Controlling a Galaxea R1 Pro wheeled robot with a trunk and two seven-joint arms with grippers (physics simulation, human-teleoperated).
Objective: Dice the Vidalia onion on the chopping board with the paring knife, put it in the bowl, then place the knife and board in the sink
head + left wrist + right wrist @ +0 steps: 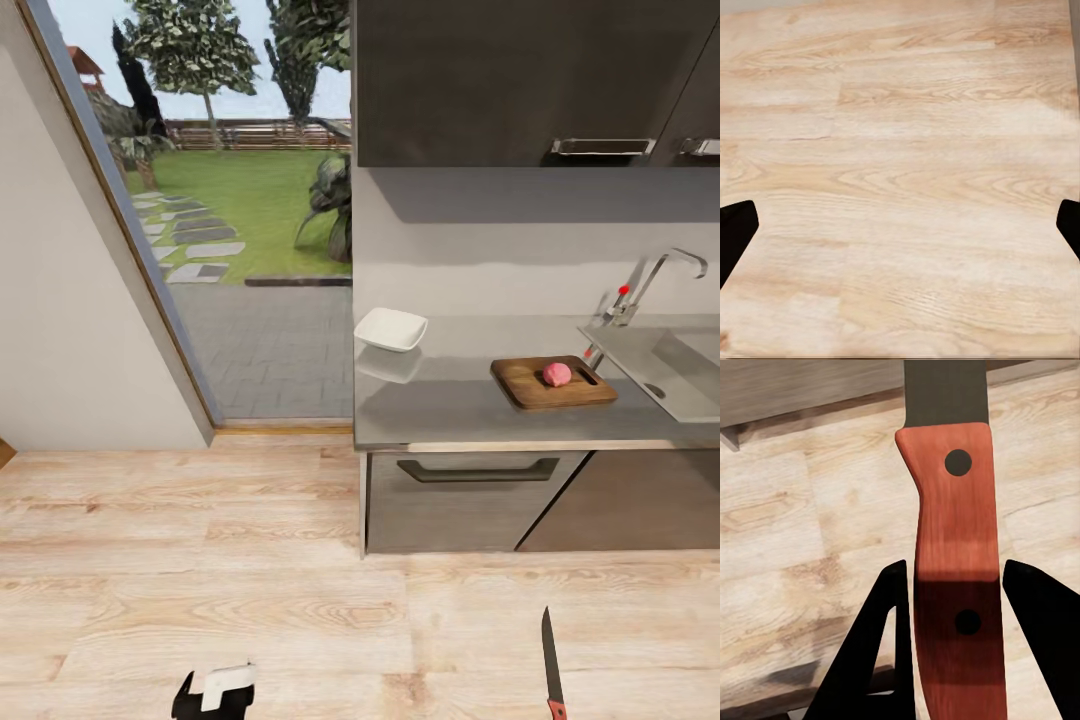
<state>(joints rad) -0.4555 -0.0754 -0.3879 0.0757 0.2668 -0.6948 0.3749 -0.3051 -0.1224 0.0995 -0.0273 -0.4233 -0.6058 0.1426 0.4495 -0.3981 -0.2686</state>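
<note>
the left gripper (214,692) sits low at the near left of the head view, black with a white block on its upper part, hanging over the floor. in the left wrist view its two dark fingers (735,234) sit far apart at the two sides of the picture, jaws spread wide with nothing between them. the right gripper (958,615) appears in the right wrist view as two black fingers (874,652) closed against either side of the paring knife (956,562), gripping the red-orange handle near its end, with the blade pointing away from the wrist toward the far side.
</note>
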